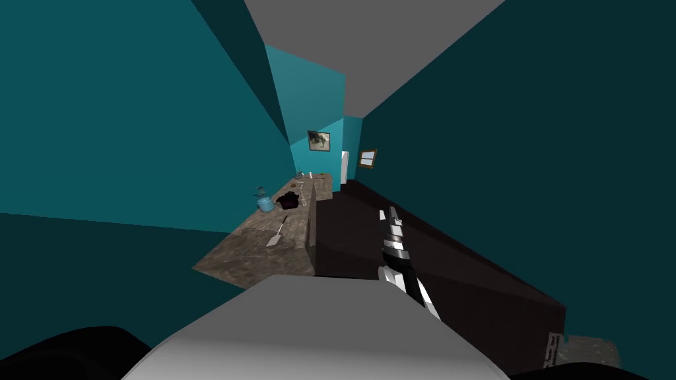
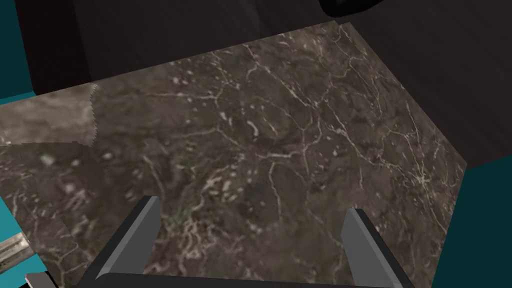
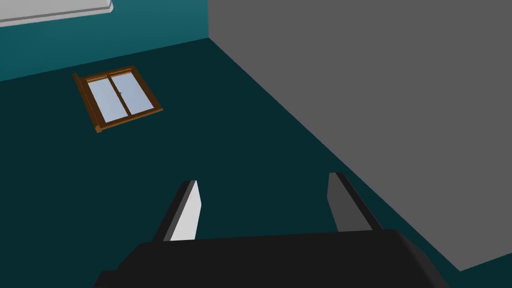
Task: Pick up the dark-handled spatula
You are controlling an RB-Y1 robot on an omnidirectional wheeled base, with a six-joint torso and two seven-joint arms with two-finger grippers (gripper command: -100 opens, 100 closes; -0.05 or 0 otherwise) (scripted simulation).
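The spatula (image 1: 277, 232) lies flat on the brown veined countertop (image 1: 251, 260), with its pale blade toward me and its thin dark handle pointing away. My left gripper (image 2: 251, 206) hangs open over bare veined countertop (image 2: 280, 130), with nothing between its fingers. A pale metallic piece (image 2: 11, 247) shows at the counter's edge beside the left finger; I cannot tell what it is. My right arm reaches forward over the dark floor on the right, and its gripper (image 1: 393, 212) (image 3: 265, 179) stands open and empty.
Farther along the counter stand a blue jar (image 1: 265, 203), a dark lumpy object (image 1: 288, 200) and a few small items (image 1: 310, 175). Dark floor borders the counter's right side. Teal walls close in on both sides.
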